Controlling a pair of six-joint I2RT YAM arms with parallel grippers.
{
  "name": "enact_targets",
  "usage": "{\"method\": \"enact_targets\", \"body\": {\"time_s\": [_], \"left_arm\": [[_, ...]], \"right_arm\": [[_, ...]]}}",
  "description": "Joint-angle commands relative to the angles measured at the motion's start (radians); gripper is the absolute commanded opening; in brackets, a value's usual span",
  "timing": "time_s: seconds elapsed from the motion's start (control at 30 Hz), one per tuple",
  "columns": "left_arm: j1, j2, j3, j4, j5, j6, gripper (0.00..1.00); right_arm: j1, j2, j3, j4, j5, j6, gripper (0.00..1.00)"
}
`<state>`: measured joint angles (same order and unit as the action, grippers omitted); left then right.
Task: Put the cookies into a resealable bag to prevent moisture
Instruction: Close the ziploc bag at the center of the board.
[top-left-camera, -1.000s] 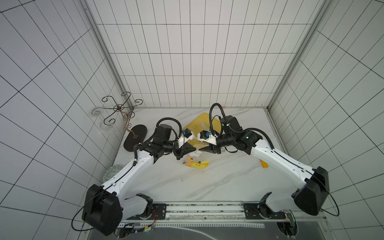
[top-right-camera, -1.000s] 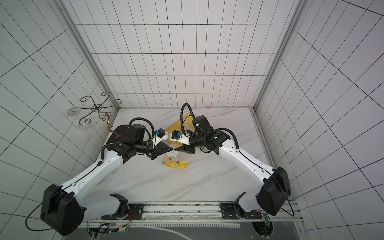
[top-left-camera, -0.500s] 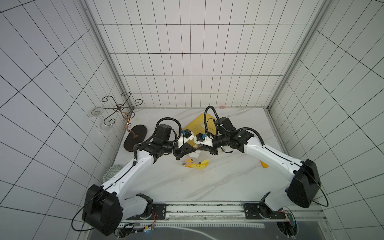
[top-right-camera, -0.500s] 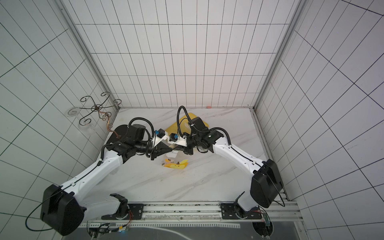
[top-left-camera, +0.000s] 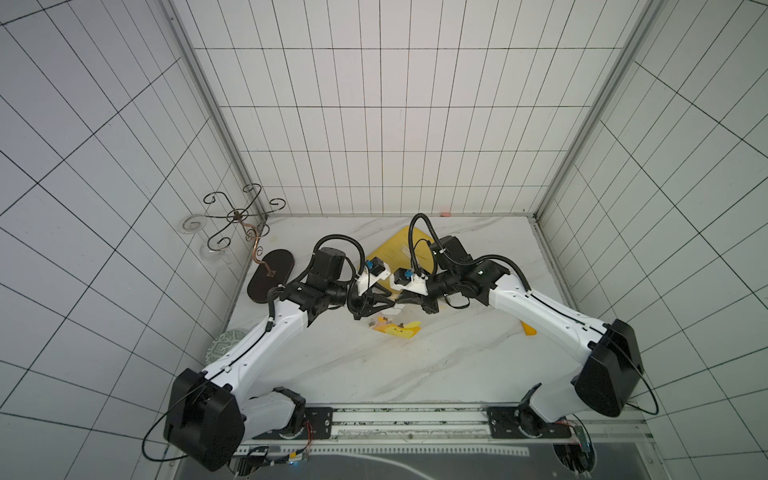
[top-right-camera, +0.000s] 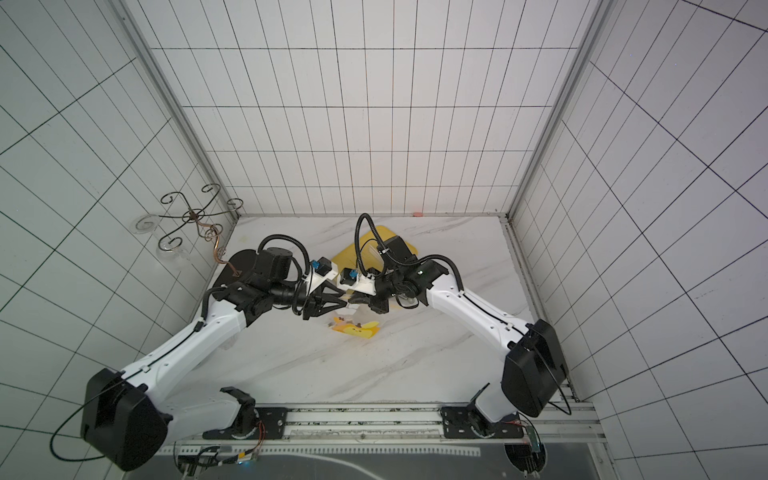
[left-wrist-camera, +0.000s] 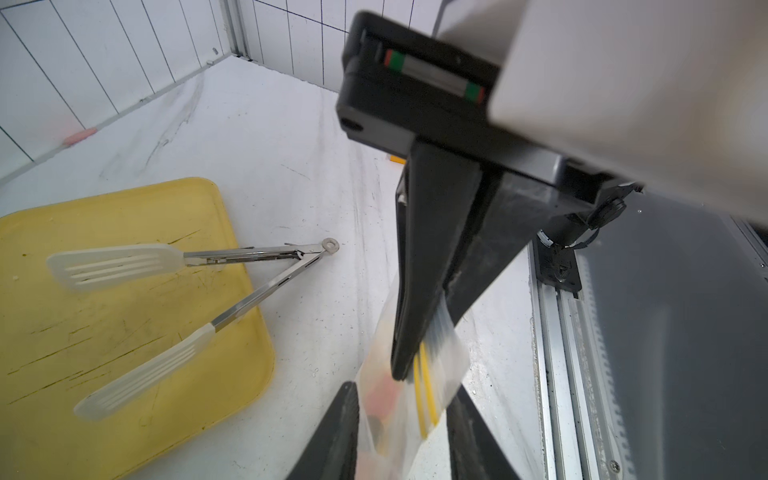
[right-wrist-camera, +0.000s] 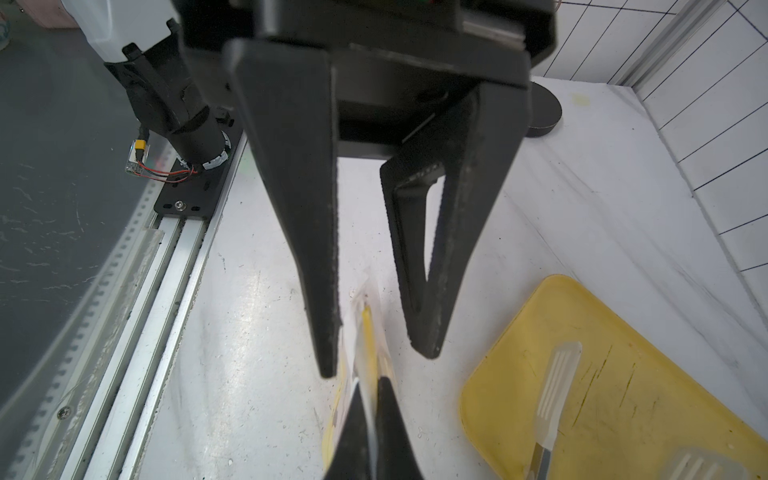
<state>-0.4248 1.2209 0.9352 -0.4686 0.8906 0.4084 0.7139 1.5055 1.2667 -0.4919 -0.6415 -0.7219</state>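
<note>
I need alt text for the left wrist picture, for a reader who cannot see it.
The right gripper is shut on the zip edge of a clear bag; the left gripper is open, its jaws on either side of the bag. Beside them, tongs lie partly on a yellow tray.

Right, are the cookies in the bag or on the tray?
In the bag, at least some: blurred pink cookies show through its clear plastic, and the visible part of the tray holds only tongs.
</note>
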Motion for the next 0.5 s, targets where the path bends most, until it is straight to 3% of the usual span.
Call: {"method": "enact_targets", "body": {"time_s": [0.0,0.07,0.17,0.37,0.47], "left_arm": [[-0.008,0.013,0.022,0.028,0.047,0.000,0.34],[-0.009,0.021,0.022,0.038,0.064,-0.007,0.31],[-0.008,0.023,0.018,0.100,0.091,-0.052,0.16],[0.006,0.041,0.027,0.095,0.111,-0.055,0.00],[0.008,0.037,0.018,0.073,0.112,-0.037,0.00]], "right_arm": [[0.000,-0.010,-0.012,-0.034,-0.027,0.004,0.05],[0.000,-0.009,-0.014,-0.027,-0.039,0.011,0.05],[0.000,-0.005,-0.018,-0.025,-0.050,0.015,0.05],[-0.001,-0.011,-0.029,-0.024,-0.052,0.016,0.05],[-0.005,-0.022,-0.038,-0.018,-0.052,0.026,0.06]]}}
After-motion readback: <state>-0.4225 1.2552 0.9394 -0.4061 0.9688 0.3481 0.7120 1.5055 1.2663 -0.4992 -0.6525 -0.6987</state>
